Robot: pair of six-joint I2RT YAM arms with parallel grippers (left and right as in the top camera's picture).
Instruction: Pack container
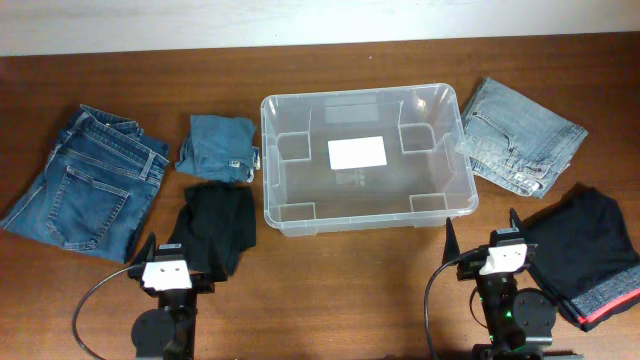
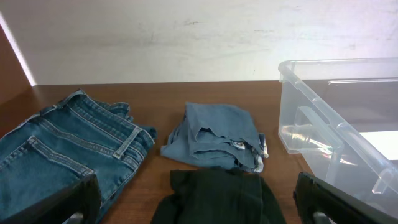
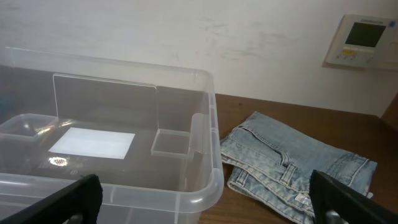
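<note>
The clear container (image 1: 272, 160) stands empty at the table's middle, a white label on its base; it also shows in the left wrist view (image 2: 323, 112) and the right wrist view (image 3: 205, 180). Blue jeans (image 1: 85, 180) lie far left. A small folded blue garment (image 1: 220, 145) and a black garment (image 1: 220, 225) lie left of the container. Light-wash jeans (image 1: 520, 140) lie to its right, and a dark garment with a red hem (image 1: 590, 260) lies below them. My left gripper (image 1: 165, 255) is open over the black garment's near edge. My right gripper (image 1: 490, 240) is open and empty near the container's front right corner.
A white wall runs behind the table, with a wall control panel (image 3: 364, 40) at the right. Bare wood shows in front of the container between the two arms.
</note>
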